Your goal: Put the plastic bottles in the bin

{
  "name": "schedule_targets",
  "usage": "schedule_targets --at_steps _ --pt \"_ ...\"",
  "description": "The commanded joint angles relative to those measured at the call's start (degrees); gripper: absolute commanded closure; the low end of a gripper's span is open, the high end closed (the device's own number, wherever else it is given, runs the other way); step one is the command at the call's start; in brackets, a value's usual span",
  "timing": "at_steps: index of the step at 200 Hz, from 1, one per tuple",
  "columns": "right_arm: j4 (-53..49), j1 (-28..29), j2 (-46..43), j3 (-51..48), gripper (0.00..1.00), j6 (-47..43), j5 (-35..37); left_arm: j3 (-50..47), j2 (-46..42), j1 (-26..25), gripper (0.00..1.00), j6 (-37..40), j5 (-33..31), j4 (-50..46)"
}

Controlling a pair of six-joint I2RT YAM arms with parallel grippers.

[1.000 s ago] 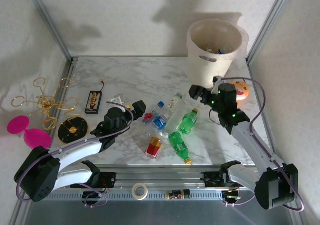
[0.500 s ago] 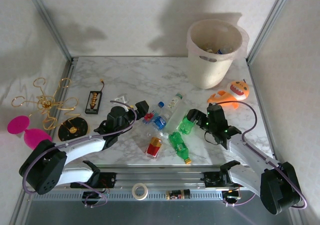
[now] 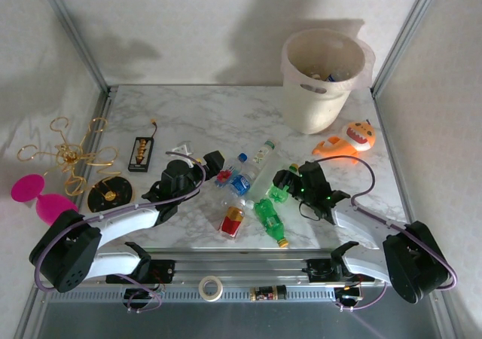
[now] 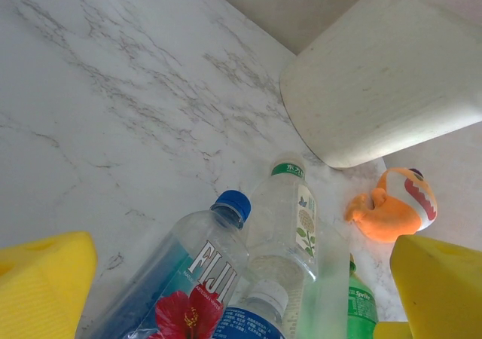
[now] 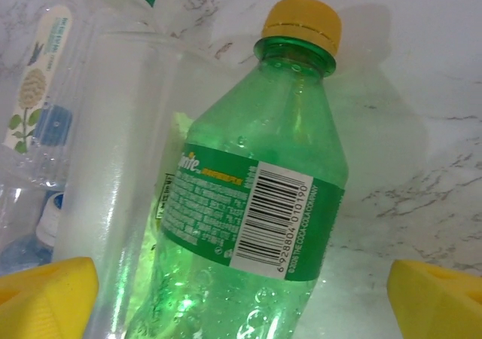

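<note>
Plastic bottles (image 3: 265,212) partly binned
Cream-white round plastic bin (image 3: 316,111) holds some; about six lie on marble worktop (image 3: 196,113). Left fingers (image 4: 41,279) apart; right fingers (image 5: 45,297) apart, flanking green yellow-capped bottle (image 5: 256,203).

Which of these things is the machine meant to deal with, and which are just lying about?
For the job: green bottle with yellow cap, Fiji bottle, clear bottle with green cap, bin.
Lying about: orange toy, gold wire ornament, pink discs, tape roll.
</note>
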Motion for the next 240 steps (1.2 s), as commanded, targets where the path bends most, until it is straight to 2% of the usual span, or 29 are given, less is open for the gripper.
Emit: schedule_targets --at_steps 1,32,100,159,210,240 --pt "-1.2 0.7 1.6 0.3 0.02 -1.2 4.4 0.0 -0.4 0.6 0.0 -0.7 0.1 1.1" --pt "-6.0 0.8 3.7 1.4 0.03 -3.2 5.3 -0.7 -1.1 0.6 0.0 -0.6 -0.7 0.8" --pt "-8.1 0.8 2.2 -0.3 0.06 -2.4 7.5 -1.0 -0.7 0.6 0.01 -0.5 -1.1 0.9" --pt "-8.3 0.8 5.0 1.9 0.19 -4.8 8.8 -1.6 -1.4 0.6 0.0 -0.5 -1.5 0.8" --pt "-7.1 0.8 5.8 2.2 0.4 -5.9 8.2 -1.9 -1.7 0.6 0.0 -0.7 -1.9 0.8" --pt "-6.8 0.8 5.5 2.5 0.43 -6.4 7.0 -2.0 -1.6 0.6 0.0 -0.5 -2.0 0.8"
